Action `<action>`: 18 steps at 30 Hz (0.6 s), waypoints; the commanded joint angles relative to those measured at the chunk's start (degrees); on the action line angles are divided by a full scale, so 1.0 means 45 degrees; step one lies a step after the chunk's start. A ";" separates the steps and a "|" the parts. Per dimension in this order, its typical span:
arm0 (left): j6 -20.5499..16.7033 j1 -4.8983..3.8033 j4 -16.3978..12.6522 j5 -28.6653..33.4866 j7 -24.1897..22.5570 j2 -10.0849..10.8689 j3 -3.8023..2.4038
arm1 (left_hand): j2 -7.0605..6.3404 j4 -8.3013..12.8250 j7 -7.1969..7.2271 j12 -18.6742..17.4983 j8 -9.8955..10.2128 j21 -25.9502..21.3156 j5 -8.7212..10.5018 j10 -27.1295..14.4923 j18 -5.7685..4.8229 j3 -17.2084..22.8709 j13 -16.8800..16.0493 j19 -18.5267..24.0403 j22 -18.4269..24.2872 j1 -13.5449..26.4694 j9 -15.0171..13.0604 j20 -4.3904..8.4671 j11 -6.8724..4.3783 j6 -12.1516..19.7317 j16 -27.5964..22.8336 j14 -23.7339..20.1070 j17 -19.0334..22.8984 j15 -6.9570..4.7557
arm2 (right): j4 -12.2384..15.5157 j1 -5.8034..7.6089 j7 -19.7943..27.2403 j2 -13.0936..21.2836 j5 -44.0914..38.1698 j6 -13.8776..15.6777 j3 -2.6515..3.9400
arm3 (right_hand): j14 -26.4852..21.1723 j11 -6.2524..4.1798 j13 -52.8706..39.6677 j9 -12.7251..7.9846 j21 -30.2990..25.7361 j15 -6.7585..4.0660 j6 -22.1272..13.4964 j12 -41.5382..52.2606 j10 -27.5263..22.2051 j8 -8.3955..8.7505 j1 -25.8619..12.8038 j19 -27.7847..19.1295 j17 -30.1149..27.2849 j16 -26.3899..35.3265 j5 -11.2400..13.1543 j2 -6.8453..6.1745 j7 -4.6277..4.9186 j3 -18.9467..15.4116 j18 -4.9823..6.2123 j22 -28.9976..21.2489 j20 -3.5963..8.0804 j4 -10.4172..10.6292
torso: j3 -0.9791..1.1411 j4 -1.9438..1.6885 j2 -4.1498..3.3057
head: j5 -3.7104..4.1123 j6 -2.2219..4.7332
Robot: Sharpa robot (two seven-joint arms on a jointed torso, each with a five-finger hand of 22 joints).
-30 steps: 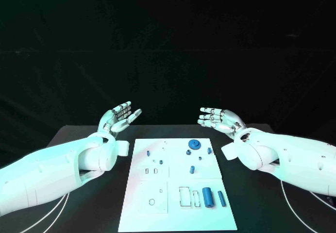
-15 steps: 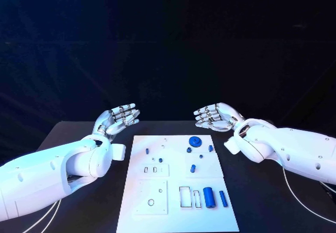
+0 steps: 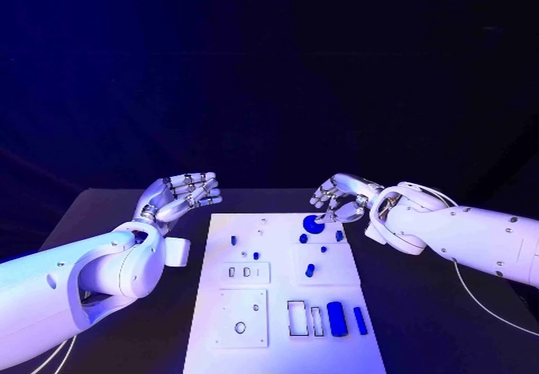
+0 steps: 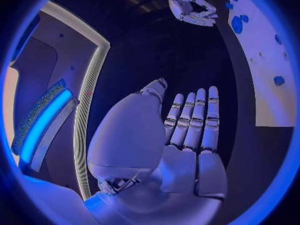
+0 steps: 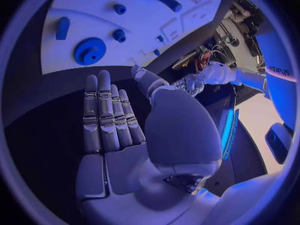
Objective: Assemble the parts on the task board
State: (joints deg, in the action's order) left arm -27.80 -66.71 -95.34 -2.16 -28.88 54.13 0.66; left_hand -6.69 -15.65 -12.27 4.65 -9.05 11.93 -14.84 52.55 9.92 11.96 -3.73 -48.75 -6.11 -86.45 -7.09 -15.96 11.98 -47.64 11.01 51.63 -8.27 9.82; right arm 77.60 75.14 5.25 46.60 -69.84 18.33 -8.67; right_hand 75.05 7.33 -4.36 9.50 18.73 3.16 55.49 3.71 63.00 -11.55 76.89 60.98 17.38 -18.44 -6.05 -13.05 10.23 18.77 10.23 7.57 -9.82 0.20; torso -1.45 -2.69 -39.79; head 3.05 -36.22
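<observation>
A white board lies mid-table, small blue parts scattered on it. A round blue gear sits near its far edge. The right hand hovers just above the gear, fingers apart, holding nothing. The left hand is raised beside the board's far left corner, fingers extended, empty

Open board middle; gear under right hand.
</observation>
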 commanded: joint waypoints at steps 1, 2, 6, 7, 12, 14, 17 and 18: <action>0.0711 -0.0040 -0.0308 -0.0337 -0.0303 0.0109 -0.0044 | -0.0036 0.0022 -0.0517 0.0026 -0.0047 0.0029 0.0062 0.0083 0.0116 0.0071 -0.0010 -0.0027 0.0003 -0.0110 -0.0011 0.0006 -0.0001 -0.0100 -0.0008 0.0008 -0.0015 0.0007 | 0.0074 0.0017 -0.1527 0.0001 -0.3196 -0.0713 0.0009 | 0.0862 -0.0255 -0.0116 0.0110 0.0563 -0.0293 -0.0059 0.0108 0.0054 -0.0064 0.0341 0.0881 0.0987 -0.0913 -0.0082 0.0043 -0.0198 -0.0770 0.0076 0.0265 0.0312 0.0407 | -0.0015 -0.0103 -0.0245 | 0.0094 0.0048; 0.0730 -0.0042 -0.0384 -0.0349 -0.0301 0.0147 -0.0057 | -0.0037 0.0022 -0.0516 0.0024 -0.0047 0.0028 0.0062 0.0085 0.0115 0.0074 -0.0009 -0.0023 0.0004 -0.0110 -0.0011 0.0006 -0.0002 -0.0101 -0.0012 0.0003 -0.0015 0.0008 | 0.0072 0.0018 -0.1669 -0.0006 -0.3414 -0.0750 0.0010 | 0.1043 -0.0323 -0.0199 0.0160 0.0783 -0.0384 -0.0061 0.0137 0.0125 -0.0089 0.0460 0.1153 0.1414 -0.1298 -0.0175 0.0045 -0.0246 -0.0949 0.0063 0.0385 0.0425 0.0560 | -0.0018 -0.0116 -0.0276 | 0.0112 0.0071; 0.0775 -0.0054 -0.0571 -0.0373 -0.0285 0.0250 -0.0107 | -0.0043 0.0025 -0.0515 0.0017 -0.0046 0.0021 0.0064 0.0091 0.0111 0.0082 -0.0007 -0.0010 0.0009 -0.0112 -0.0010 0.0004 -0.0001 -0.0103 -0.0029 -0.0022 -0.0016 0.0013 | -0.0001 0.0020 -0.1987 -0.0065 -0.3989 -0.0800 0.0012 | 0.1937 -0.0527 -0.0527 0.0310 0.1705 -0.0655 -0.0120 0.0327 0.0371 -0.0150 0.0688 0.2119 0.3034 -0.3050 -0.0261 -0.0006 -0.0363 -0.1272 0.0047 0.0926 0.0766 0.1058 | -0.0015 -0.0160 -0.0364 | 0.0166 0.0114; 0.0785 -0.0056 -0.0596 -0.0374 -0.0275 0.0267 -0.0115 | -0.0043 0.0025 -0.0515 0.0017 -0.0046 0.0021 0.0064 0.0091 0.0111 0.0082 -0.0007 -0.0010 0.0009 -0.0112 -0.0010 0.0004 -0.0001 -0.0103 -0.0029 -0.0022 -0.0016 0.0013 | -0.0020 0.0020 -0.2033 -0.0081 -0.4067 -0.0804 0.0012 | 0.1792 -0.0529 -0.0619 0.0363 0.1948 -0.0680 -0.0128 0.0371 0.0327 -0.0176 0.0768 0.2197 0.3559 -0.3580 -0.0285 0.0030 -0.0337 -0.1302 0.0032 0.1106 0.0839 0.1224 | -0.0013 -0.0169 -0.0384 | 0.0170 0.0127; 0.0817 -0.0073 -0.0679 -0.0360 -0.0213 0.0341 -0.0145 | -0.0052 0.0028 -0.0516 0.0008 -0.0042 0.0015 0.0067 0.0094 0.0108 0.0088 -0.0005 0.0003 0.0014 -0.0111 -0.0007 0.0003 0.0001 -0.0101 -0.0046 -0.0046 -0.0016 0.0018 | -0.0098 0.0020 -0.2262 -0.0167 -0.4405 -0.0789 0.0012 | 0.2562 -0.0531 -0.0975 0.0582 0.4604 -0.0695 -0.0287 0.0534 0.0107 -0.0232 0.1120 0.2867 1.0013 -1.0651 -0.0335 -0.0111 -0.0365 -0.1513 -0.0171 0.3595 0.0934 0.1921 | 0.0009 -0.0207 -0.0458 | 0.0196 0.0164; 0.0817 -0.0079 -0.0691 -0.0357 -0.0192 0.0358 -0.0151 | -0.0052 0.0028 -0.0516 0.0008 -0.0042 0.0015 0.0067 0.0094 0.0108 0.0088 -0.0005 0.0003 0.0014 -0.0111 -0.0007 0.0003 0.0001 -0.0101 -0.0046 -0.0046 -0.0016 0.0018 | -0.0122 0.0019 -0.2333 -0.0197 -0.4484 -0.0740 0.0012 | 0.2528 -0.0502 -0.1039 0.0647 0.5625 -0.0677 -0.0344 0.0543 -0.0011 -0.0248 0.1247 0.2902 1.0764 -1.1497 -0.0319 -0.0172 -0.0318 -0.1648 -0.0288 0.4763 0.0896 0.2133 | 0.0013 -0.0217 -0.0472 | 0.0209 0.0166; 0.0815 -0.0086 -0.0695 -0.0355 -0.0168 0.0373 -0.0157 | -0.0052 0.0028 -0.0516 0.0008 -0.0042 0.0015 0.0067 0.0094 0.0108 0.0088 -0.0005 0.0003 0.0014 -0.0111 -0.0007 0.0003 0.0001 -0.0101 -0.0046 -0.0046 -0.0016 0.0018 | -0.0151 0.0019 -0.2415 -0.0244 -0.4565 -0.0674 0.0012 | 0.2557 -0.0495 -0.1102 0.0684 0.6347 -0.0650 -0.0394 0.0608 0.0043 -0.0250 0.1333 0.2990 1.1253 -1.2021 -0.0343 -0.0134 -0.0323 -0.1649 -0.0357 0.5605 0.0898 0.2270 | 0.0003 -0.0223 -0.0483 | 0.0212 0.0165; 0.0817 -0.0089 -0.0694 -0.0354 -0.0160 0.0375 -0.0159 | -0.0052 0.0028 -0.0516 0.0008 -0.0042 0.0015 0.0067 0.0094 0.0108 0.0088 -0.0005 0.0003 0.0014 -0.0111 -0.0007 0.0003 0.0001 -0.0101 -0.0046 -0.0046 -0.0016 0.0018 | -0.0157 0.0019 -0.2445 -0.0258 -0.4584 -0.0645 0.0013 | 0.2553 -0.0493 -0.1135 0.0703 0.6574 -0.0645 -0.0422 0.0640 0.0070 -0.0251 0.1363 0.2975 1.1407 -1.2196 -0.0354 -0.0131 -0.0318 -0.1653 -0.0376 0.5861 0.0889 0.2344 | 0.0003 -0.0224 -0.0490 | 0.0210 0.0160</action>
State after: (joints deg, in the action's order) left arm -25.45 -67.00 -98.27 -3.33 -29.06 55.84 0.01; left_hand -6.70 -15.49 -12.28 4.65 -9.05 11.92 -14.84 52.54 9.89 12.12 -3.72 -48.74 -6.10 -86.45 -7.08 -15.96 11.99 -47.64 11.01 51.62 -8.26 9.83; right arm 76.93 75.21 -4.05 45.53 -87.56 15.99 -8.65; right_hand 83.83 5.03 -9.42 12.63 48.06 -0.02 53.84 6.40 63.24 -12.41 82.53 74.20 68.56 -73.11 -7.32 -13.60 8.78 11.36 9.28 33.66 -5.75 10.59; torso -1.42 -3.62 -41.84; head 3.97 -35.47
